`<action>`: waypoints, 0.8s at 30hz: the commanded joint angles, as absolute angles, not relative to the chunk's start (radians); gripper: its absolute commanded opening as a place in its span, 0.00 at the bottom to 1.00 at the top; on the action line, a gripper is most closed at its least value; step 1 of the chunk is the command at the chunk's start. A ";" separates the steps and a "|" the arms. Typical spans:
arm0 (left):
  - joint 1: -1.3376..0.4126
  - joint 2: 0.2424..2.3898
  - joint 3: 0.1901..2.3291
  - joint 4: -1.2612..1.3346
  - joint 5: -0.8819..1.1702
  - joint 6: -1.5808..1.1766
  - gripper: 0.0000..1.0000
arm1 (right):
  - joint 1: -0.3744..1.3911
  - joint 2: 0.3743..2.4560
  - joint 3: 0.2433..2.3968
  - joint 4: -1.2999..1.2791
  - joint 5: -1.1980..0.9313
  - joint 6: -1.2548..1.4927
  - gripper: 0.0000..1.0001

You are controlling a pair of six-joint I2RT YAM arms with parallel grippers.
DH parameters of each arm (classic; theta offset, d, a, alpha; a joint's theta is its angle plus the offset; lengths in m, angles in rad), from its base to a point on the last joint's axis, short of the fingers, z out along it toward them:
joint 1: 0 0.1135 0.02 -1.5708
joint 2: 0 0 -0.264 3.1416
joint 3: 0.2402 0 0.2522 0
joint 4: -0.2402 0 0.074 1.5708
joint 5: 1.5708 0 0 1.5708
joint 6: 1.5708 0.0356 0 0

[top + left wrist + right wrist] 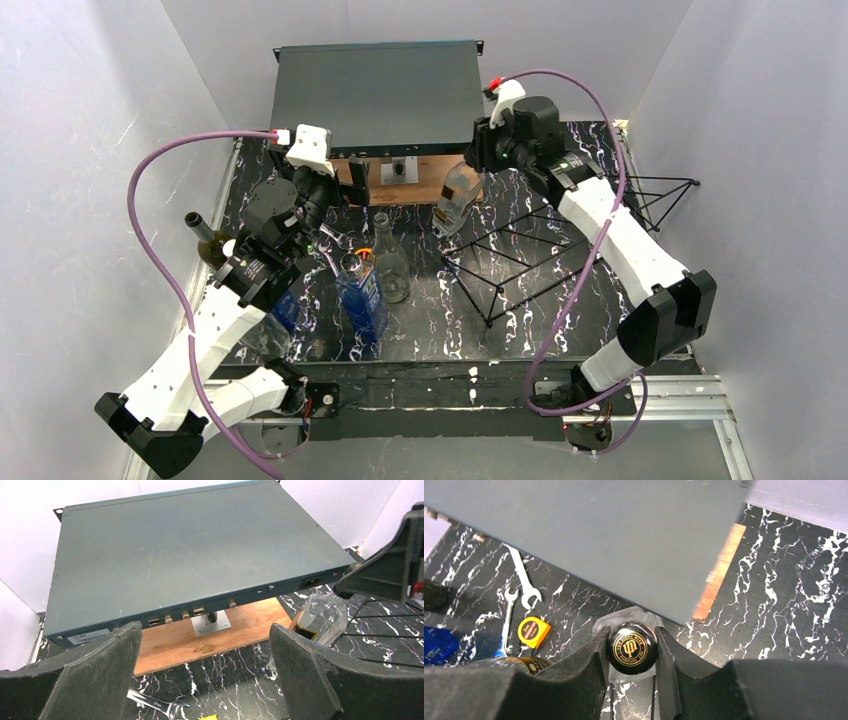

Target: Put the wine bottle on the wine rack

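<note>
Left gripper (205,630) spread wide, holding nothing, facing flat grey metal box (190,555). Right gripper (631,645) clamped at round black gold-logo stopper of clear glass wine bottle (452,212); bottle tilted beside wooden board (200,642), left of angular black wire wine rack (535,265).

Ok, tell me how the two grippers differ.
The left gripper is open and empty; the right gripper is shut on the wine bottle. The left hangs by the wrench, the right by the wine rack. Both are black and near the grey box.
</note>
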State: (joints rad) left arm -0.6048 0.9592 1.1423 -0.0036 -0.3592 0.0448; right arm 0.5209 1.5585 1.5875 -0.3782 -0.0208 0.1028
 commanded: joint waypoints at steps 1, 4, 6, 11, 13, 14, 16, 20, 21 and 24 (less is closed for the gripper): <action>-0.603 0.942 1.135 0.026 -0.374 0.044 0.98 | 0.425 1.459 1.598 -0.187 -0.075 0.152 0.01; -0.602 0.941 1.135 0.026 -0.377 0.045 0.98 | 0.375 1.457 1.635 -0.236 -0.055 0.134 0.01; -0.603 0.942 1.134 0.026 -0.380 0.048 0.98 | 0.349 1.454 1.657 -0.276 -0.028 0.099 0.01; -0.603 0.950 1.138 0.020 -0.382 0.048 0.98 | 0.294 1.425 1.651 -0.283 0.040 0.029 0.01; -0.604 0.954 1.142 0.016 -0.379 0.043 0.98 | 0.282 1.422 1.651 -0.280 0.077 0.009 0.01; -0.605 0.957 1.143 0.014 -0.379 0.043 0.98 | 0.279 1.423 1.652 -0.278 0.089 0.004 0.01; -0.610 0.962 1.142 0.014 -0.379 0.043 0.98 | 0.269 1.430 1.665 -0.278 0.140 -0.032 0.01; -0.616 0.969 1.142 0.015 -0.383 0.050 0.98 | 0.244 1.452 1.703 -0.278 0.233 -0.057 0.01; -0.616 0.970 1.142 0.014 -0.385 0.051 0.98 | 0.239 1.459 1.711 -0.274 0.264 -0.057 0.01; -0.620 0.973 1.145 0.009 -0.387 0.052 0.98 | 0.238 1.466 1.707 -0.238 0.377 -0.026 0.01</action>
State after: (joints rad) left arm -0.6121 0.9760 1.1397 -0.0029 -0.3614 0.0452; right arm 0.2512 1.5127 1.6108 -0.4393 0.1917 -0.0177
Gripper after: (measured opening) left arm 0.983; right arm 0.417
